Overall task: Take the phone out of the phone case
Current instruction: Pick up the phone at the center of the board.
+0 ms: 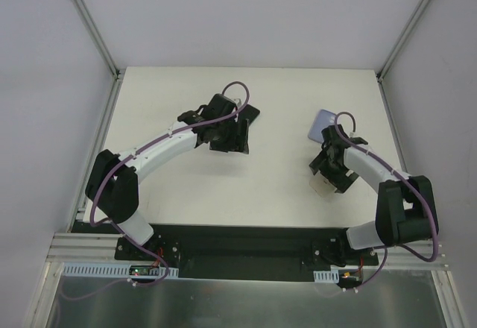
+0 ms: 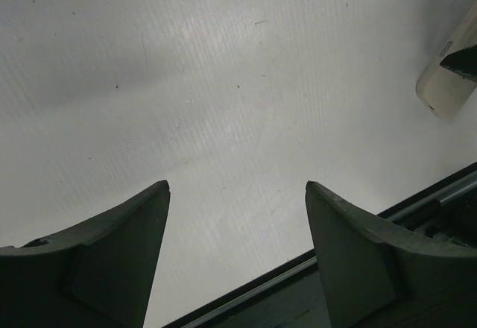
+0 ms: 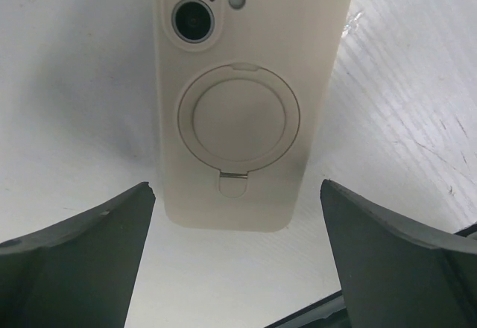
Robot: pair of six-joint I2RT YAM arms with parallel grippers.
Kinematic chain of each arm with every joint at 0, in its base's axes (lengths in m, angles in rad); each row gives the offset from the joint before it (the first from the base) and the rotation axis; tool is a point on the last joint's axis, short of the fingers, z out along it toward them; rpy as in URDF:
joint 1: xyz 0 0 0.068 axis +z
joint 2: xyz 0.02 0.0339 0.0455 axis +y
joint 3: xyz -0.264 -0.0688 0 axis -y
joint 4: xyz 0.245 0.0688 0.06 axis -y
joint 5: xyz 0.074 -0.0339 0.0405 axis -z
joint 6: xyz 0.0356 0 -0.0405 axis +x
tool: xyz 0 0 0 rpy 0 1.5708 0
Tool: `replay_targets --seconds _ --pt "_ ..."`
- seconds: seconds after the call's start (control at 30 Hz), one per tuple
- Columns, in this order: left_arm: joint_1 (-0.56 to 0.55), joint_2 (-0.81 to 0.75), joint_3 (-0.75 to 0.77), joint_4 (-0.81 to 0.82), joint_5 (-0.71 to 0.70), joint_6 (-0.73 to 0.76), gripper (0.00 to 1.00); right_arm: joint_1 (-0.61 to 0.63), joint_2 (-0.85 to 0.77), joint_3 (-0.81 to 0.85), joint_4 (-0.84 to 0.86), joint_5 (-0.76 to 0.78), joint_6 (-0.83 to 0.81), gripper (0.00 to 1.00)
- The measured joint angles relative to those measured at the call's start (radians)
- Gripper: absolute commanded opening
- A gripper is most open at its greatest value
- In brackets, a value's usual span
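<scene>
A cream phone case (image 3: 320,60) with a round ring stand lies back-up on the white table. The phone's camera lenses (image 3: 192,21) show through its cutout, so the phone sits inside. My right gripper (image 3: 237,186) is open wide, one finger either side of the case's bottom end, touching nothing. From above, the case (image 1: 321,187) peeks out under the right gripper (image 1: 329,173). My left gripper (image 2: 237,184) is open and holds nothing over bare table. It hangs left of centre (image 1: 227,142), and a corner of the case (image 2: 443,93) shows at its far right.
A lavender flat object (image 1: 326,127) lies on the table just beyond the right gripper. A black flat object (image 1: 251,112) lies behind the left wrist. The black base rail (image 2: 417,205) runs along the near table edge. Grey walls enclose the table.
</scene>
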Motion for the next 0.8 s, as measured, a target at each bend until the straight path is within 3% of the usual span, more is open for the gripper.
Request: replay_targets --seconds 0.37,0.5,0.57,0.73,0.8 --pt "0.0 0.0 0.0 0.002 0.015 0.003 0.71 -0.001 0.106 0.023 0.039 -0.029 -0.017 1.0" --pt "0.0 -0.003 -0.006 0.002 0.011 0.005 0.71 0.0 0.114 0.03 0.045 -0.031 -0.016 0.78" --pt "0.003 -0.003 -0.006 0.002 0.012 0.005 0.71 0.0 0.111 0.026 0.056 -0.034 -0.016 0.61" --pt "0.029 -0.012 -0.011 0.003 0.024 0.005 0.68 0.002 0.083 0.001 0.077 -0.029 -0.018 0.4" --pt "0.056 -0.016 -0.012 0.002 0.043 0.005 0.68 0.008 0.068 -0.012 0.088 -0.028 -0.026 0.36"
